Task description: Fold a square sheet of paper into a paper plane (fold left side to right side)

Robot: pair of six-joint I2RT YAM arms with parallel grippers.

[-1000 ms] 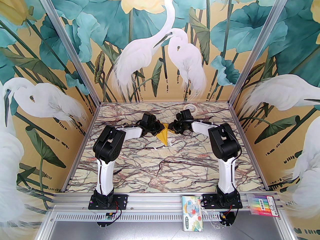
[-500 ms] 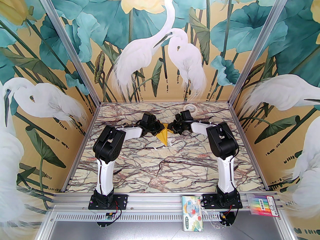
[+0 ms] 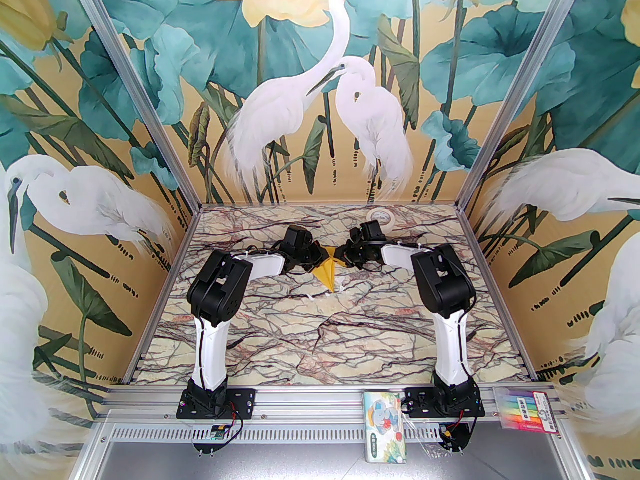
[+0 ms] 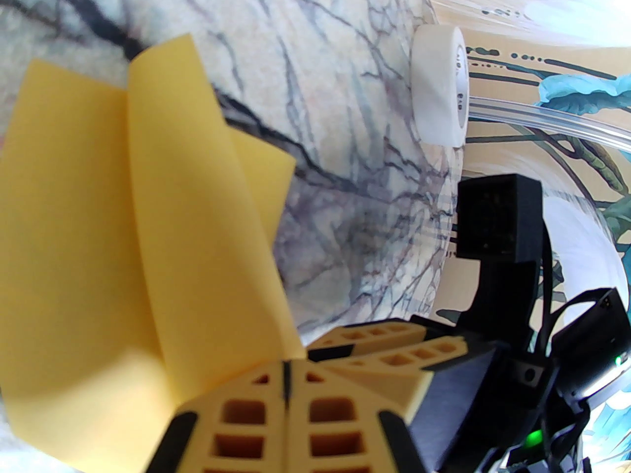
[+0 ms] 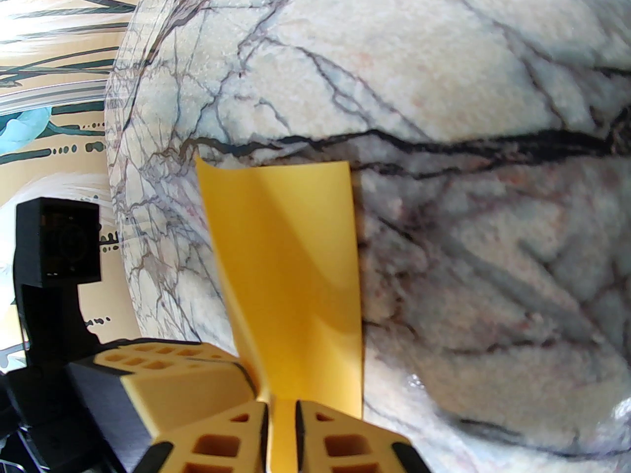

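Note:
The yellow sheet of paper (image 3: 327,272) is folded into a pointed shape and held up over the far middle of the table, its tip pointing toward me. My left gripper (image 3: 319,259) is shut on its left part. In the left wrist view the paper (image 4: 123,244) curls out from between the closed left gripper (image 4: 286,380). My right gripper (image 3: 338,257) faces it from the right. In the right wrist view the paper (image 5: 296,264) runs between the right gripper's fingers, which are slightly apart. The two grippers nearly touch.
A cream tape roll (image 3: 381,216) lies at the table's far edge, close behind the right wrist, also seen as the tape roll (image 4: 438,86). A tissue pack (image 3: 385,425) and a marker pack (image 3: 525,408) rest on the front rail. Small white marks (image 3: 320,295) dot the marble top.
The right arm has shifted slightly left, and its jaws have narrowed onto the paper. The left arm and the paper have barely moved.

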